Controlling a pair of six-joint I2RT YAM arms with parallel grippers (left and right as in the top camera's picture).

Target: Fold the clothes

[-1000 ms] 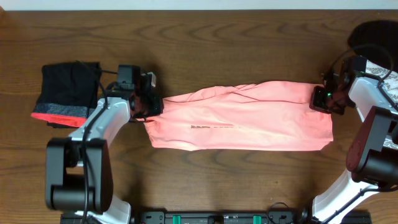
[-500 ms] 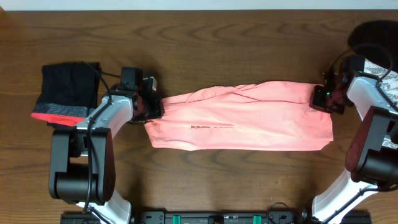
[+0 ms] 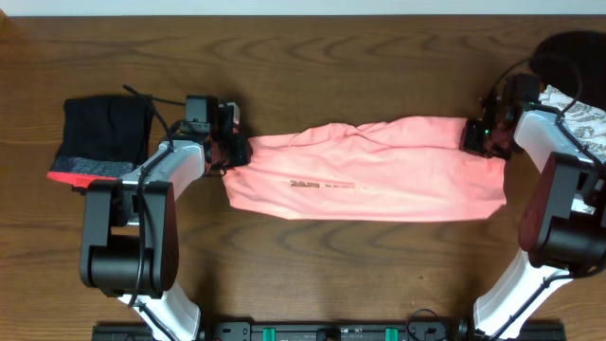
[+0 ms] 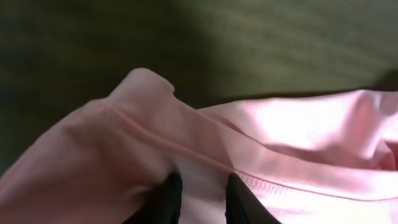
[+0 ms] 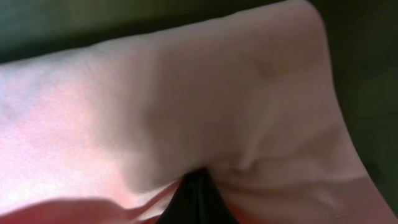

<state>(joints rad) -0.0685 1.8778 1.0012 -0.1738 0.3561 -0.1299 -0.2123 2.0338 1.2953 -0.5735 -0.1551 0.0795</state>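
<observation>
Dark wooden worktop (image 3: 331,57) is filling the overhead frame, and the salmon-pink garment (image 3: 379,175) is lying across its middle as a long band running from left to right, wrinkled along its upper edge. At the left edge the black garment with a red-grey band (image 3: 99,137) is sitting as a compact, apparently folded stack, while the plain black garment (image 3: 568,52) and the white printed garment (image 3: 585,109) are waiting loose in the upper right corner. Judging by this, one piece is looking finished, the pink one is only partway through its lengthwise folding, and two are not yet begun. The left gripper (image 3: 235,152) is partly open over the pink band's upper left end and the right gripper (image 3: 476,137) is pinching its upper right end, the cloth stretching between them. The overhead view is giving the whole layout but is hiding the fingertips; the left wrist view is showing two dark fingers (image 4: 169,199) parted over pink fabric beside a stitched hem (image 4: 292,186), and the right wrist view is showing its gripper (image 5: 196,196) pressed together with a pink fold bunching over it.
</observation>
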